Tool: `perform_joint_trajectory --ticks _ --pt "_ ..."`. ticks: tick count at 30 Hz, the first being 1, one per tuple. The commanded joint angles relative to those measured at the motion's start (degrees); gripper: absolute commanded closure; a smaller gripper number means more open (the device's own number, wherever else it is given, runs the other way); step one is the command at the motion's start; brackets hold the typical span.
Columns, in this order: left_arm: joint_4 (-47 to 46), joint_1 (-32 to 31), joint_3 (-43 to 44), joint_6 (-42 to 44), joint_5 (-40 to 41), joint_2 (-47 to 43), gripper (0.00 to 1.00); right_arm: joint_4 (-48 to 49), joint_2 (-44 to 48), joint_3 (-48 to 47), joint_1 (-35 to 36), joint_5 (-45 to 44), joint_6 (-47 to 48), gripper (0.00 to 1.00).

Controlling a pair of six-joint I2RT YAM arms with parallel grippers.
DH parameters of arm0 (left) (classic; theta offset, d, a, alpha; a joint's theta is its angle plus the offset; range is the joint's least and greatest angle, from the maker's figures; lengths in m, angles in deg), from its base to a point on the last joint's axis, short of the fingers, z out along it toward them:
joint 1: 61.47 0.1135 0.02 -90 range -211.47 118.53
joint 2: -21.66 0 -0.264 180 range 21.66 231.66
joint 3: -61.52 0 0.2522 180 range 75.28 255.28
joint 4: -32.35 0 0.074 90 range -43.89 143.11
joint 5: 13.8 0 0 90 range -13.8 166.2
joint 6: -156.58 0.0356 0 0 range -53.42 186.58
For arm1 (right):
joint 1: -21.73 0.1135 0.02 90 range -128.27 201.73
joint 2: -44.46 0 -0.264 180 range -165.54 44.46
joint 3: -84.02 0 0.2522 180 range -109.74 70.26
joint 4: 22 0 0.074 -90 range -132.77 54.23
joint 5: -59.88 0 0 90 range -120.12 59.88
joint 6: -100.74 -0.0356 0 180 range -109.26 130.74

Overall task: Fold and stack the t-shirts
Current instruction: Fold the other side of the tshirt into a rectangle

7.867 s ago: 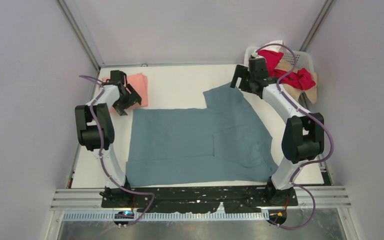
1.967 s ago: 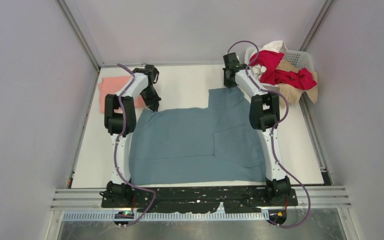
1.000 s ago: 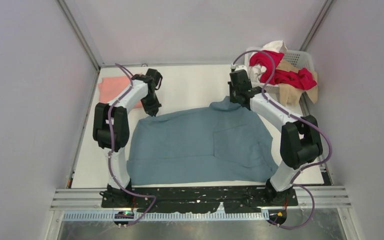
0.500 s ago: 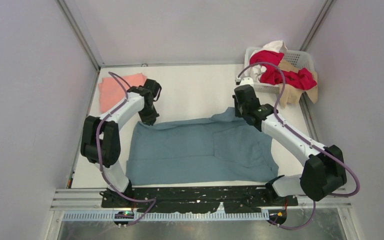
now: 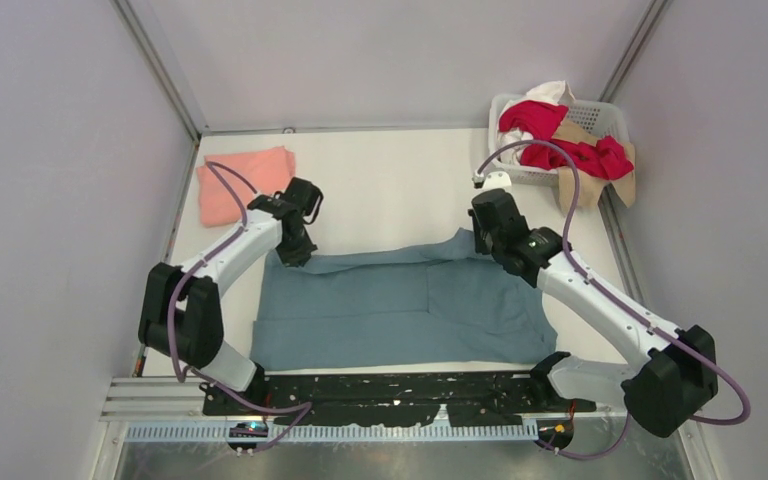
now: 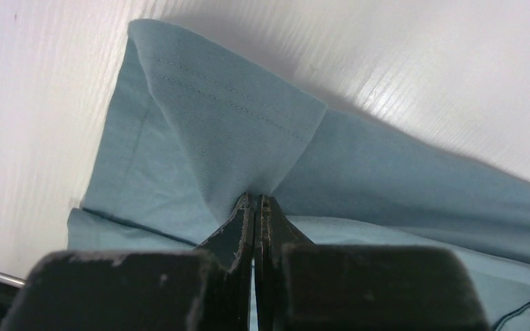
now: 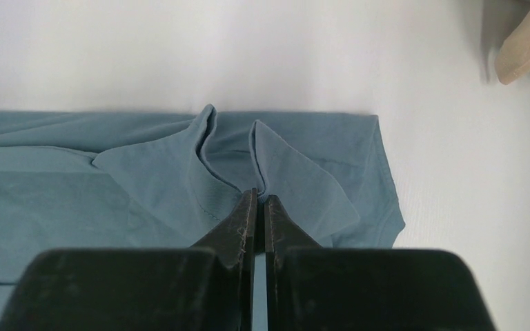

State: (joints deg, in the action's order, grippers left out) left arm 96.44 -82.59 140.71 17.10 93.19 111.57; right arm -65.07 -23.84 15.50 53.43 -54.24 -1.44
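The large blue-grey t-shirt (image 5: 400,310) lies across the near half of the table, its far edge lifted and drawn toward the near side. My left gripper (image 5: 293,252) is shut on the shirt's far left corner (image 6: 234,131); the cloth bunches up from between the closed tips (image 6: 255,200). On the far right, my right gripper (image 5: 487,240) is shut on the other far edge, where the blue-grey fabric (image 7: 276,165) puckers at its tips (image 7: 256,196). A folded salmon-pink t-shirt (image 5: 242,178) rests at the far left.
A white lattice basket (image 5: 600,118) at the far right corner holds red (image 5: 560,140), white and tan shirts, some hanging over its rim. A tan sleeve (image 7: 524,45) shows at the right wrist view's upper right. Metal rails edge the table.
Both grippers, shut on the blue-grey shirt's far edge, have moved toward the near side, dragging that edge over the shirt. The shirt now covers less of the table's depth.
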Motion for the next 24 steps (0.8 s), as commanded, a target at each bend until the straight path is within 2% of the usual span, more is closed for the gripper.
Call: perform_joint_trajectory --ticks 1,13,16,17,20,22,23,24 --pt "-0.7 -1.0 -2.9 -2.5 3.2 -5.0 1.00 -2.7 4.5 0.6 1.4 -1.4 -1.0 0.94" --pt "-1.2 -4.1 -10.5 -6.0 3.6 -9.4 1.00 -9.4 7.6 2.1 5.3 0.0 -2.6 0.94" --pt "-1.3 -4.5 -13.3 -7.2 3.6 -10.4 1.00 -12.7 7.8 3.0 6.9 0.7 -5.5 0.94" --pt "-1.5 -4.6 -14.3 -7.5 3.6 -10.7 0.94 -13.2 7.9 3.4 7.2 1.3 -6.9 0.94" --pt "-1.8 -4.7 -17.0 -6.9 2.5 -11.6 0.60 -18.1 7.7 5.7 9.2 3.0 -13.7 0.84" --pt "0.3 -5.4 -18.0 -6.0 0.9 -13.6 0.40 -22.5 8.3 7.1 11.4 6.5 -16.9 0.67" --pt "2.0 -6.3 -18.4 -5.8 1.1 -16.3 0.30 -24.0 8.9 7.7 12.5 9.7 -17.7 0.51" --pt "4.2 -7.2 -18.9 -6.0 1.9 -18.6 0.24 -26.6 10.8 8.7 15.1 11.0 -19.6 0.47"
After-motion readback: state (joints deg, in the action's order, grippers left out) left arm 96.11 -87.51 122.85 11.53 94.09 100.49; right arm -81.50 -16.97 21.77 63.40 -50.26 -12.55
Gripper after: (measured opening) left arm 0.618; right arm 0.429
